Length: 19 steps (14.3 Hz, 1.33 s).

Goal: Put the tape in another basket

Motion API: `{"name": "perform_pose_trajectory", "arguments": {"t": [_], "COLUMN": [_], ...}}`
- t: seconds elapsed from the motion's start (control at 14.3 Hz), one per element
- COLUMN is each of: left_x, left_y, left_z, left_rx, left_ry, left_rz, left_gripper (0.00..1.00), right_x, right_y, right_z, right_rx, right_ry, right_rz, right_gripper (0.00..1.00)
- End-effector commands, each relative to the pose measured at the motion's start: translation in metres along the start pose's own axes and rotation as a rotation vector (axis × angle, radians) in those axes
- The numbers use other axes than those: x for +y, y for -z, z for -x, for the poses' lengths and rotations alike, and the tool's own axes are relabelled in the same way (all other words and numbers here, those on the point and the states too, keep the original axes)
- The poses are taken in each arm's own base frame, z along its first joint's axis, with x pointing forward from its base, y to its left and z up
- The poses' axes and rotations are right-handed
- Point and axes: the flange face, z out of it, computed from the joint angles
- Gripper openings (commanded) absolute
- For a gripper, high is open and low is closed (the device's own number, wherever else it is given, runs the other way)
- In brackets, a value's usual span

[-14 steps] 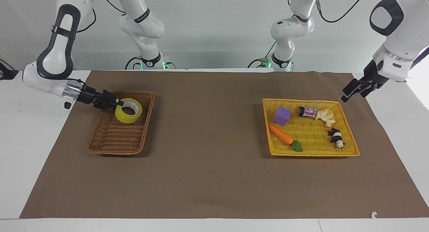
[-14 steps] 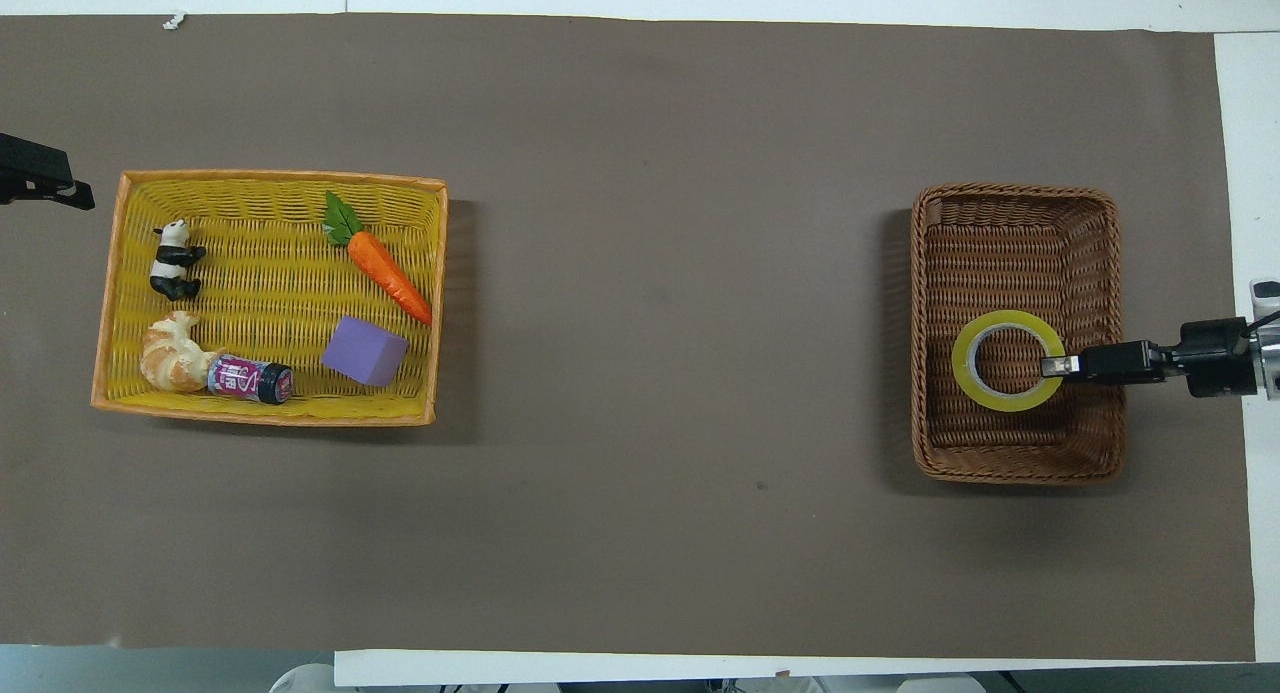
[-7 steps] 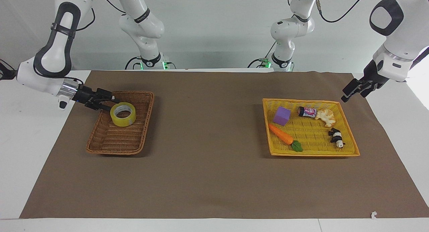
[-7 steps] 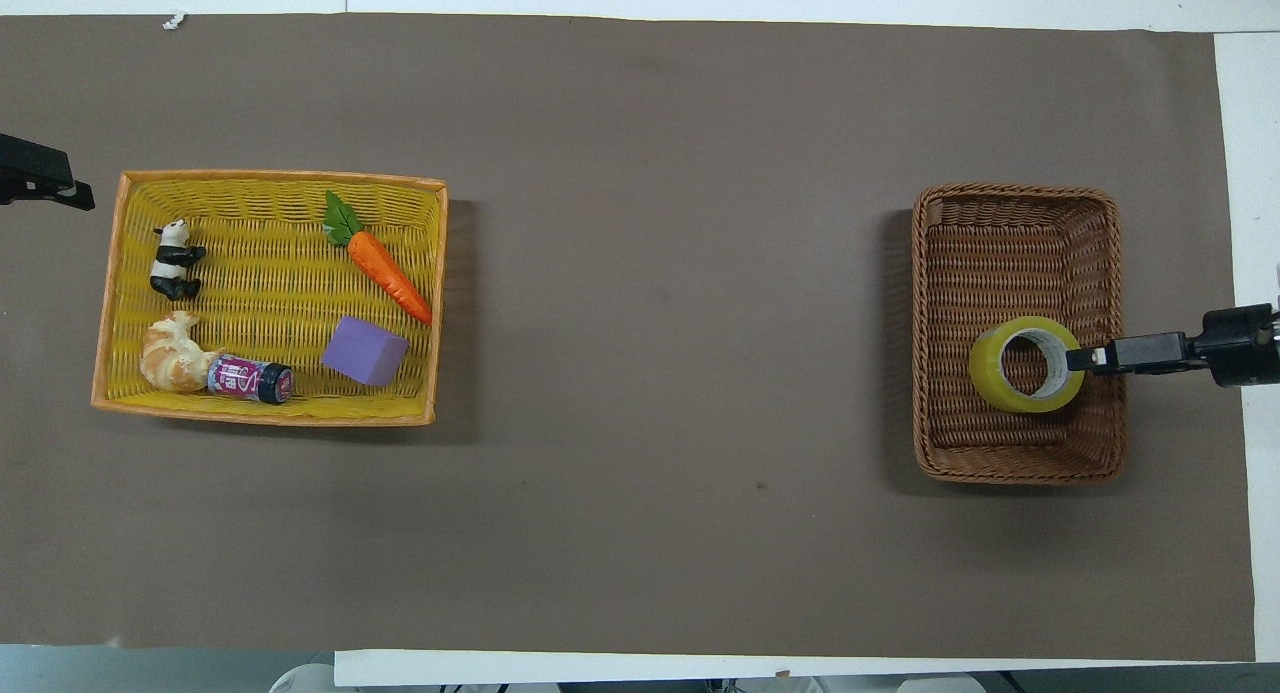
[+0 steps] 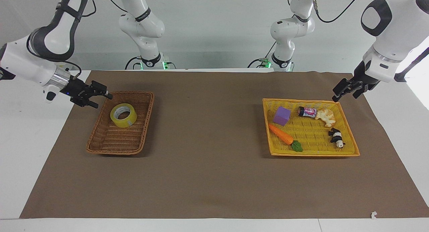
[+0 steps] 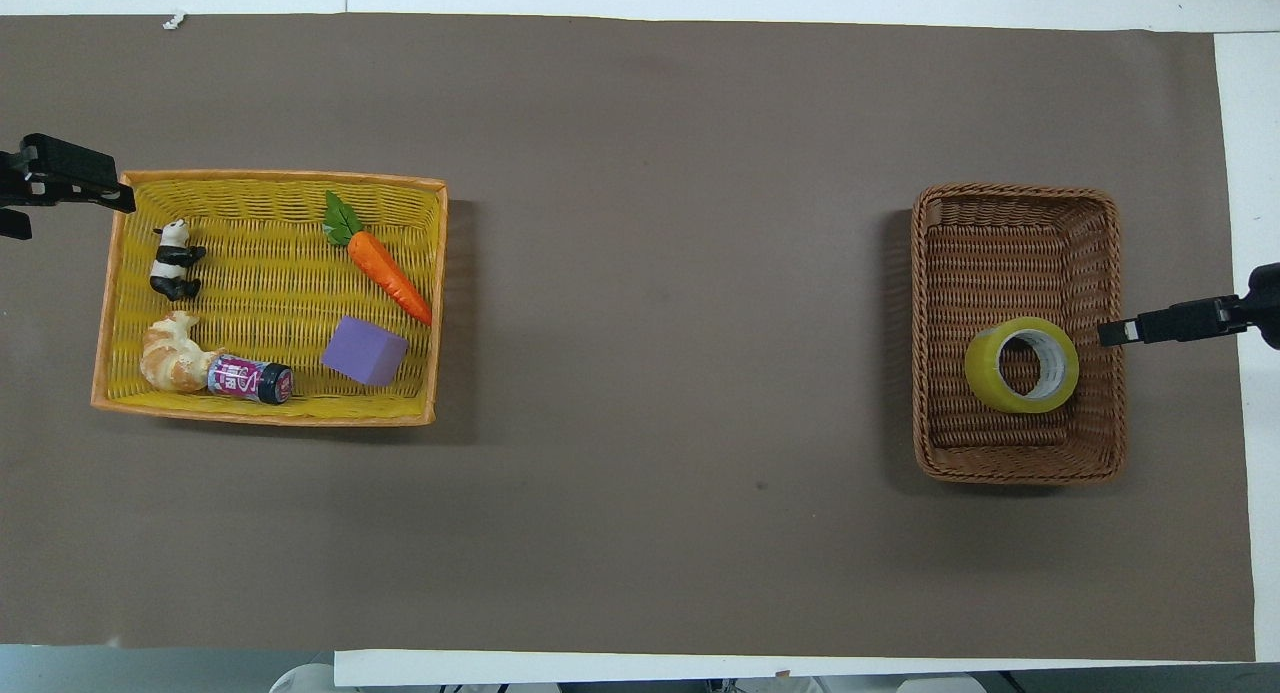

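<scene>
We see a brown mat (image 5: 207, 178) over a white table (image 5: 20, 131), plain pale wall up top. Right arm comes in low, wrist pointing steeply down; right gripper (image 5: 100, 99) is spread wide, empty, just off the basket (image 5: 100, 146) rim at that arm's end. Tape (image 5: 123, 115) sits tilted in the basket, in its robot-side half, clear of the fingers. Left gripper (image 5: 337, 94) hangs over the yellow tray (image 5: 311, 154) corner; it's wide open. Can (image 5: 307, 112) label is unreadable.
</scene>
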Motion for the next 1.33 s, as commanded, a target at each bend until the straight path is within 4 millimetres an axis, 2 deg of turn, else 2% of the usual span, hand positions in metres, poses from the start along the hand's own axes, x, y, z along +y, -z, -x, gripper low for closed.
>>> {"name": "perform_pose_trajectory", "arguments": {"t": [0.0, 0.07, 0.28, 0.56, 0.7, 0.84, 0.98, 1.05, 1.26], "left_x": [0.001, 0.013, 0.022, 0.02, 0.019, 0.018, 0.017, 0.015, 0.015], "left_y": [0.008, 0.012, 0.015, 0.013, 0.014, 0.017, 0.016, 0.015, 0.013], "left_z": [0.014, 0.021, 0.036, 0.045, 0.048, 0.048, 0.051, 0.051, 0.05], "left_rx": [0.009, 0.018, 0.007, -0.057, -0.066, -0.063, -0.064, -0.064, -0.062], "left_ry": [-0.027, -0.046, -0.061, -0.067, -0.076, -0.079, -0.077, -0.081, -0.095], "left_rz": [-0.053, -0.057, -0.069, -0.091, -0.135, -0.144, -0.154, -0.163, -0.164], "left_gripper": [1.0, 1.0, 1.0, 1.0, 1.0, 1.0, 1.0, 1.0, 1.0], "right_x": [-0.051, -0.068, -0.099, -0.107, -0.112, -0.115, -0.105, -0.1, -0.1], "right_y": [0.027, 0.035, 0.058, 0.081, 0.108, 0.111, 0.107, 0.099, 0.099], "right_z": [-0.004, -0.003, 0.007, 0.018, 0.021, 0.022, 0.02, 0.013, -0.009], "right_rx": [-0.021, -0.032, -0.055, -0.036, -0.04, -0.061, -0.069, -0.092, -0.117], "right_ry": [-0.037, -0.055, -0.083, -0.148, -0.204, -0.3, -0.327, -0.333, -0.323], "right_rz": [0.105, 0.148, 0.282, 0.374, 0.385, 0.385, 0.385, 0.386, 0.478], "right_gripper": [1.0, 1.0, 1.0, 1.0, 1.0, 1.0, 1.0, 1.0, 1.0]}}
